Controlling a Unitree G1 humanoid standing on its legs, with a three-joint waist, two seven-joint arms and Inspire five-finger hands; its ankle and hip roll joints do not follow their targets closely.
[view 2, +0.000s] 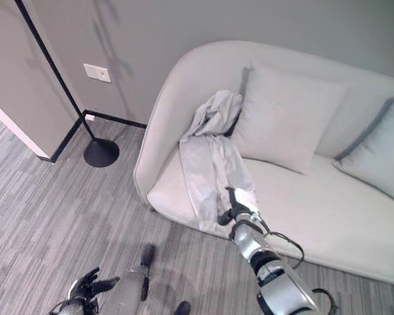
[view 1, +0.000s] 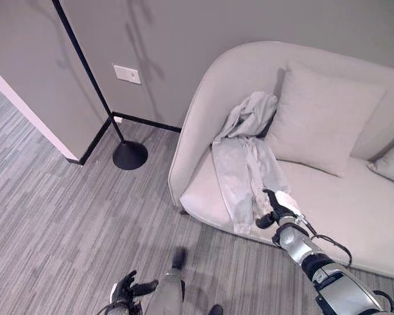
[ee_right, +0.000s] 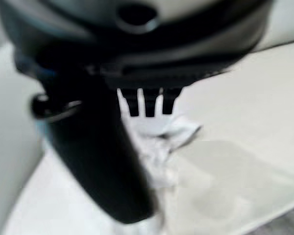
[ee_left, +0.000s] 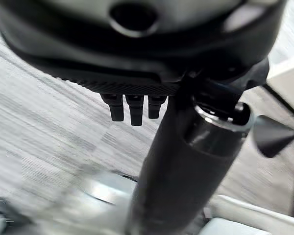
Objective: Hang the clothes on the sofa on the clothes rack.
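Observation:
A light grey garment (view 1: 244, 161) lies draped from the backrest down over the seat of a pale sofa (view 1: 361, 207). My right hand (view 1: 276, 211) hovers over the garment's lower end near the seat's front edge. Its thumb and fingers are spread apart, with crumpled cloth (ee_right: 162, 134) just past the fingertips. A black stand with a thin slanted pole (view 1: 85, 65) and a round base (view 1: 130, 155) rises from the floor left of the sofa. My left hand (view 1: 125, 289) hangs low over the floor, fingers loosely spread and holding nothing.
A large cushion (view 1: 325, 118) leans on the backrest right of the garment, and a second cushion (view 1: 391, 164) sits at the far right. A wall corner (view 1: 72, 157) juts out left of the stand. Striped grey carpet (view 1: 65, 223) stretches before the sofa.

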